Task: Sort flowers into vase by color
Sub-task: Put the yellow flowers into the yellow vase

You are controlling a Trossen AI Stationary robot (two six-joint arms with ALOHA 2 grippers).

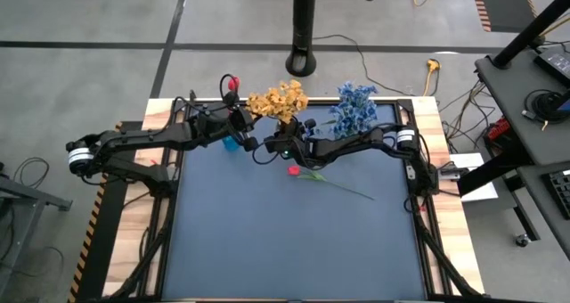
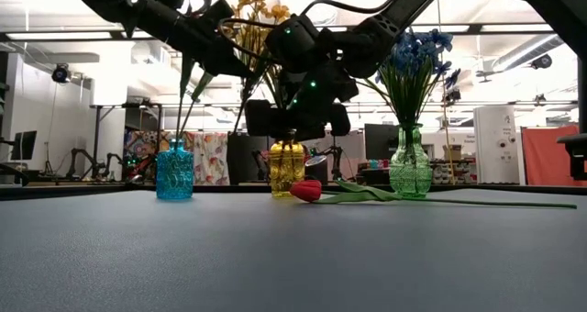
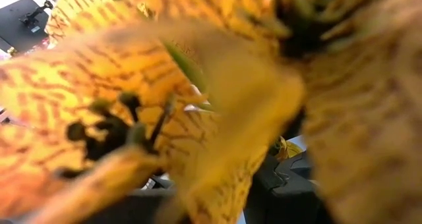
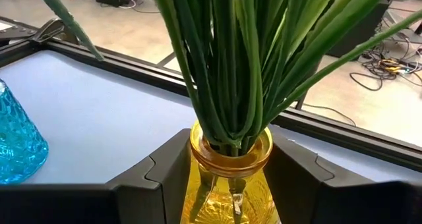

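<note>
The yellow flowers (image 1: 278, 100) stand bunched in the yellow vase (image 2: 286, 168) at the back of the table (image 1: 294, 241), midway between the blue vase (image 2: 174, 172) and the green vase (image 2: 410, 172), which carries the blue flowers (image 1: 354, 107). From my left wrist almost nothing else can be made out: yellow petals (image 3: 198, 99) press against the lens and fill the view, so my own left fingers are partly hidden there. My left gripper (image 1: 239, 118) sits up among those blossoms, above the blue vase, pressed together; a red bud (image 1: 233, 82) shows beside that arm, though I cannot tell from any view what, if anything, the fingers pinch. My right gripper (image 2: 293, 119) is lowered at the yellow vase, its two dark fingers (image 4: 165, 168) standing on either side of the glass neck, spread partway. Whether the pads touch the glass I cannot tell, though the finger ends are in sight in the right wrist view. Green stems (image 4: 231, 66) rise between those fingers. One red flower (image 2: 308, 191) lies flat on the table in front of the vases, its long stem trailing away toward the right arm's side, touched by neither gripper.
</note>
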